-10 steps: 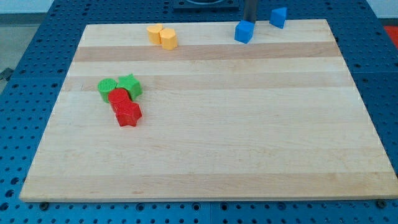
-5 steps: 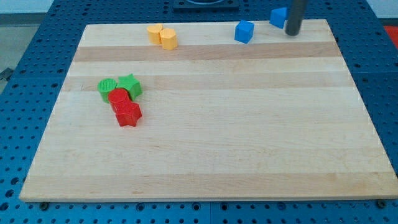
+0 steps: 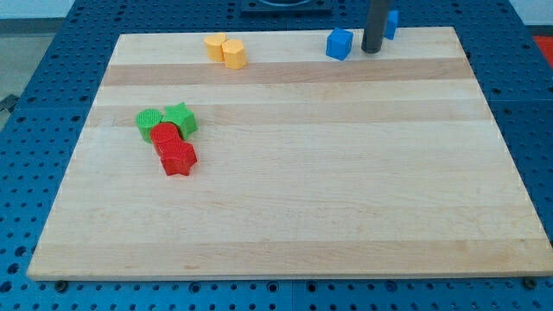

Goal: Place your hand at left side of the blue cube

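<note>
A blue cube (image 3: 340, 43) sits near the board's top edge, right of centre. A second blue block (image 3: 391, 23) sits at the top edge further right, partly hidden behind my rod. My tip (image 3: 372, 50) rests on the board between the two, just right of the blue cube and just left and below the second blue block. It touches neither as far as I can see.
Two yellow blocks (image 3: 225, 50) sit touching at the top, left of centre. At the left a green cylinder (image 3: 149, 122), a green star (image 3: 180, 117), a red cylinder (image 3: 166, 136) and a red star (image 3: 178, 158) cluster together. The wooden board (image 3: 346, 173) lies on a blue pegboard.
My rod went from above the blue cube to the right of the second blue block, then came back left, and now stands between the two blue blocks. The blocks have not moved.
</note>
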Action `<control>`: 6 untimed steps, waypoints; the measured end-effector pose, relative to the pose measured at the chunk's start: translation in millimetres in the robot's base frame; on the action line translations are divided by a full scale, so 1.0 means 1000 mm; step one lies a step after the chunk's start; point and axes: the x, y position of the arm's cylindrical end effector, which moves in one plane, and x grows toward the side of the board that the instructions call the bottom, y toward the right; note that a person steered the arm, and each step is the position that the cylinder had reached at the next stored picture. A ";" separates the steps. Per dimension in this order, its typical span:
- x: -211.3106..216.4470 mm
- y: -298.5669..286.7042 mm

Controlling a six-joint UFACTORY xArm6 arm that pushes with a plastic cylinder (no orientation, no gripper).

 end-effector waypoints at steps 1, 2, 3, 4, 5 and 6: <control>-0.026 -0.002; -0.051 -0.009; -0.050 -0.034; -0.050 -0.080; -0.049 -0.129; -0.049 -0.132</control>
